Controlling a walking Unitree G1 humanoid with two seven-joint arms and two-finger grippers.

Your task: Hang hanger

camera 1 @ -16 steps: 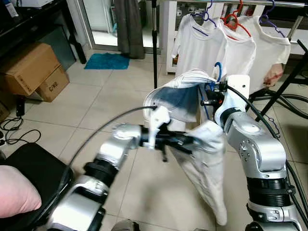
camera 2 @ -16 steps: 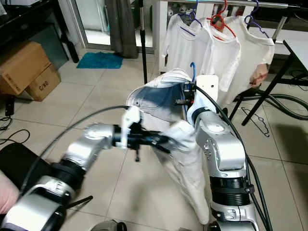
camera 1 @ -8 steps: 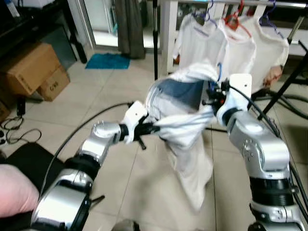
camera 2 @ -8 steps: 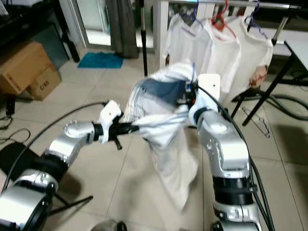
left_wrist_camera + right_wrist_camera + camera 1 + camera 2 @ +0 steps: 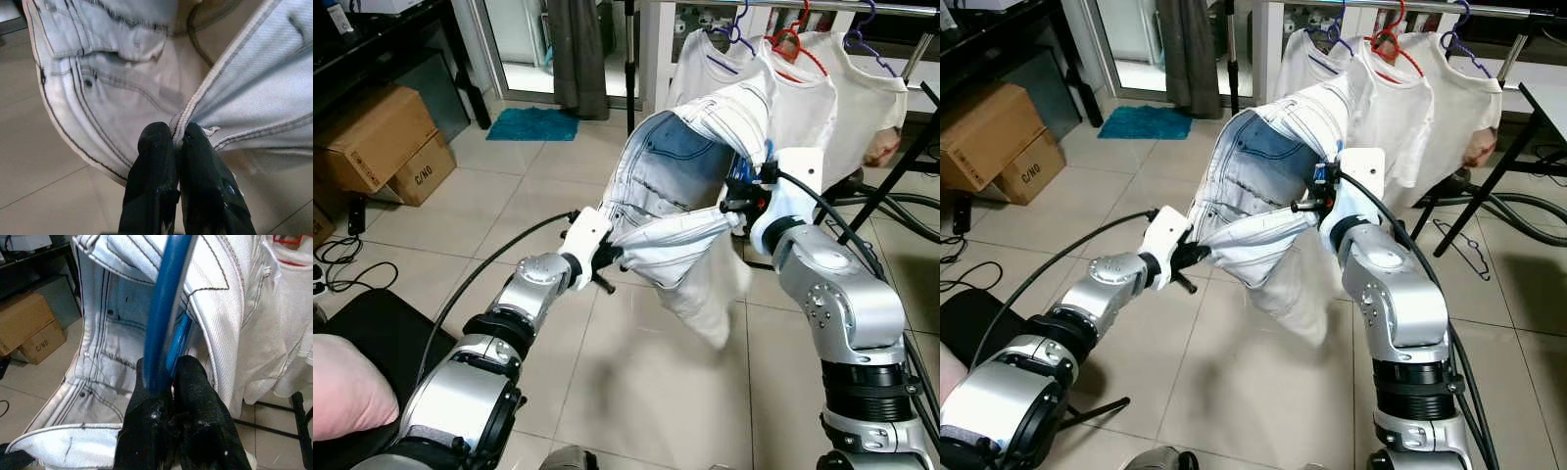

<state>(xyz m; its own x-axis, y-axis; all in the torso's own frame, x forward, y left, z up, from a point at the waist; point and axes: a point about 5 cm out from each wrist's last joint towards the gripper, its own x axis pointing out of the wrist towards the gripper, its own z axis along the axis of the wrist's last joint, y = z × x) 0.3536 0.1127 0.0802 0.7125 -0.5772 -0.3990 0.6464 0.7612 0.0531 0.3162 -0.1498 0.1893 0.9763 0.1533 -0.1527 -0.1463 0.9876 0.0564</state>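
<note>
Right claw (image 5: 164, 382) clamps blue hanger (image 5: 166, 308) w/ jeans (image 5: 675, 186), rail (image 5: 783, 5) up ahead; left claw (image 5: 177, 139) pinches hem.

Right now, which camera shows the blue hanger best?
The right wrist view: the blue hanger runs up from the right gripper, which pinches it. In the eye views the jeans cover all but a blue sliver.

We see a home room used for laundry: a tiled floor (image 5: 636, 392), white T-shirts (image 5: 720, 83) on a clothes rail (image 5: 862, 8), cardboard boxes (image 5: 377, 137), a blue mat (image 5: 533, 124) by a doorway.
</note>
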